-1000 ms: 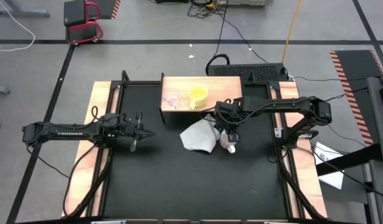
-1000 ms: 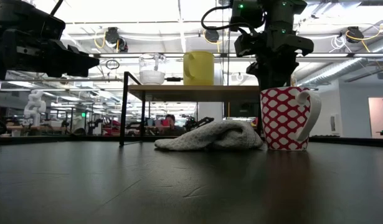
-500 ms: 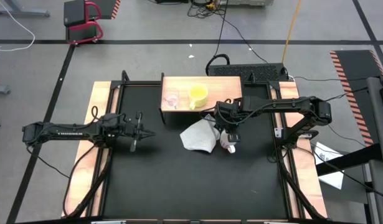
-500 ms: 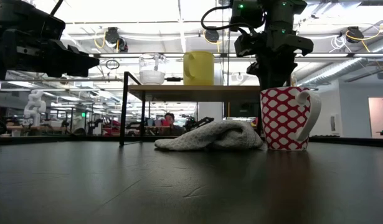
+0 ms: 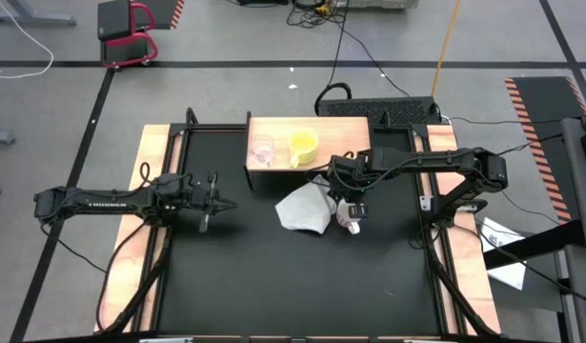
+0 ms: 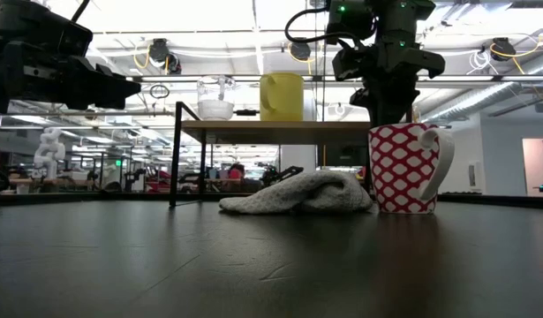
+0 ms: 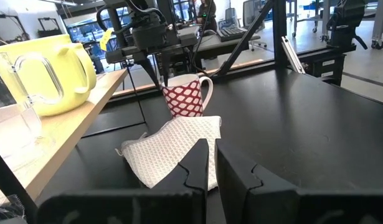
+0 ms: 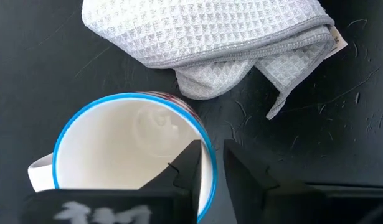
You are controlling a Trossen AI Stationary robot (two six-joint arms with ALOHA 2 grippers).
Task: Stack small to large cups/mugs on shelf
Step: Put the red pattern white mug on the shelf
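The white mug with a red pattern and blue rim (image 5: 353,225) (image 6: 403,168) (image 8: 129,149) stands upright on the black tabletop, right of the cloth. My right gripper (image 5: 350,208) (image 6: 390,113) (image 8: 211,158) hangs just above it, pointing down and slightly open. One finger is over the mug's inside and one outside the rim; I see no touch. The yellow cup (image 5: 304,146) (image 6: 282,97) and the clear glass cup (image 5: 263,150) (image 6: 215,99) stand on the light-wood shelf (image 5: 340,129). My left gripper (image 5: 226,202) (image 7: 212,162) is shut and empty at the table's left.
A grey-white waffle cloth (image 5: 305,210) (image 6: 297,193) (image 8: 203,31) lies crumpled on the tabletop between the shelf's front and the mug, close against the mug. Wooden side boards (image 5: 154,162) frame the black tabletop. Bare tabletop lies toward the near edge.
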